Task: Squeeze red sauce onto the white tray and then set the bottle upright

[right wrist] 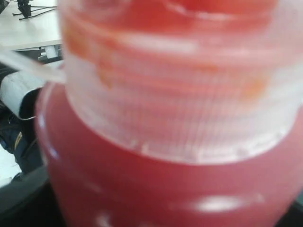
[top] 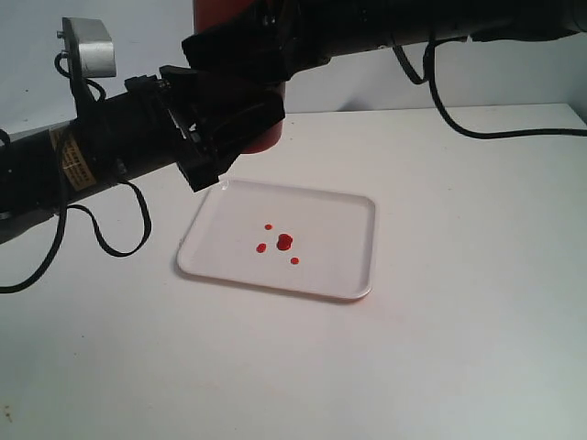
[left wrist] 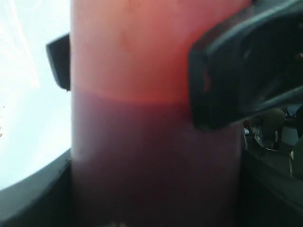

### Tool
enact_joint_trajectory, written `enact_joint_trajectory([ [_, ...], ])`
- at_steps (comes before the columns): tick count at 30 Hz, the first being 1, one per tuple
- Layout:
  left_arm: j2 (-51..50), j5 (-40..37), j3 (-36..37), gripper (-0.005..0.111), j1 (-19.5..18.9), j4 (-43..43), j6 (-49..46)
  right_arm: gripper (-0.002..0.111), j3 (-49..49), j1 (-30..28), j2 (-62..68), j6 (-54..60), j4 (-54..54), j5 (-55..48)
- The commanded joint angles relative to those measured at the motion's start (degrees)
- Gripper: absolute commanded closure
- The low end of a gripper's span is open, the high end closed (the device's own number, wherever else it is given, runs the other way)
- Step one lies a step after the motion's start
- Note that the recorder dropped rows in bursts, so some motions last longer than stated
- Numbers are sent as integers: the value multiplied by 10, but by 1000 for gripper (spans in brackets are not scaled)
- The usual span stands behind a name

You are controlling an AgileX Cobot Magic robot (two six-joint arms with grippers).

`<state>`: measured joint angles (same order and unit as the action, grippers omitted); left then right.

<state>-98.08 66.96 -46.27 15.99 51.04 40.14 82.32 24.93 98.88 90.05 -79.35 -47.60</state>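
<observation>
The white tray (top: pixel 341 273) lies on the table with a glossy blob of red sauce (top: pixel 284 242) and a few tiny drops near its middle. The bottle (top: pixel 267 137) hangs in the air above the tray's back left corner, mostly hidden by both arms. My left gripper (top: pixel 207 158) (top: pixel 240 99) comes in from the left and my right gripper from the upper right, each shut on the bottle. The left wrist view is filled by the bottle (left wrist: pixel 151 142), dark red low down, with a right finger (left wrist: pixel 246 71) pressed on it. Its cloudy ribbed cap (right wrist: pixel 180 109) fills the right wrist view. The nozzle is hidden.
A white table (top: pixel 459 348) spreads to the right of and in front of the tray. Black cables (top: pixel 119 234) hang from the left arm down to the table, and another cable (top: pixel 459 124) droops from the right arm at the back.
</observation>
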Motion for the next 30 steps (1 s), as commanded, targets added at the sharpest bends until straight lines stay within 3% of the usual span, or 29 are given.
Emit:
enact_joint_trajectory([
  [1, 6, 30, -4, 107, 3, -23, -2, 108, -2, 3, -4, 0, -8, 8],
  [13, 6, 30, -4, 107, 3, -23, -2, 108, -2, 3, -4, 0, -8, 11],
  [23, 6, 30, -4, 95, 2, -23, -2, 108, -2, 3, -4, 0, -8, 11],
  [26, 6, 30, -4, 85, 2, -23, -2, 108, -2, 3, -4, 0, -8, 11],
  [30, 6, 30, -4, 54, 2, -25, -2, 108, -2, 3, -4, 0, -8, 11],
])
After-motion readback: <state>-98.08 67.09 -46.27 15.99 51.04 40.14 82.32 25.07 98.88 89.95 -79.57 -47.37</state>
